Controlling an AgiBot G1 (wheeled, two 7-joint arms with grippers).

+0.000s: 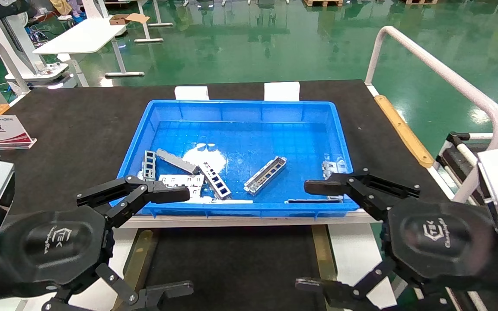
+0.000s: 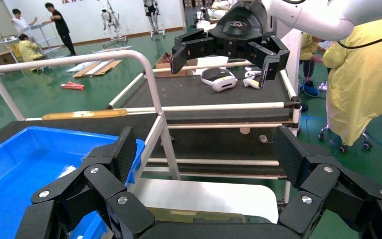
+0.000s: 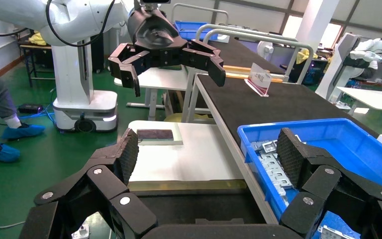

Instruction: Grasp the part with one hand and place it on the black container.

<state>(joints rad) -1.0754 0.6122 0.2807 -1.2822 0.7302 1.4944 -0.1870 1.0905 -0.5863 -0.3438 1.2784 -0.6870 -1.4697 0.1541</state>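
Both grippers, left (image 1: 145, 242) and right (image 1: 324, 235), hover with jaws wide and empty before the blue bin (image 1: 249, 209), where the part (image 1: 265, 174) lies untouched, ready for either reach.

The bin (image 1: 339, 129) is bright blue, with a faint grid moulded into its floor. The part (image 1: 265, 174) is silver-grey with a row of dark rectangular cutouts; the plates (image 1: 182, 180) on the left are whitish with square holes. The table mat (image 1: 80, 129) is matte black, edged on the right by a brass-yellow strip (image 1: 402, 129). The near black container (image 1: 236, 263) is flat black between brass-yellow strips. Both grippers, left (image 1: 175, 239) and right (image 1: 311, 235), are black with silver screws. The floor (image 1: 275, 43) is glossy green.
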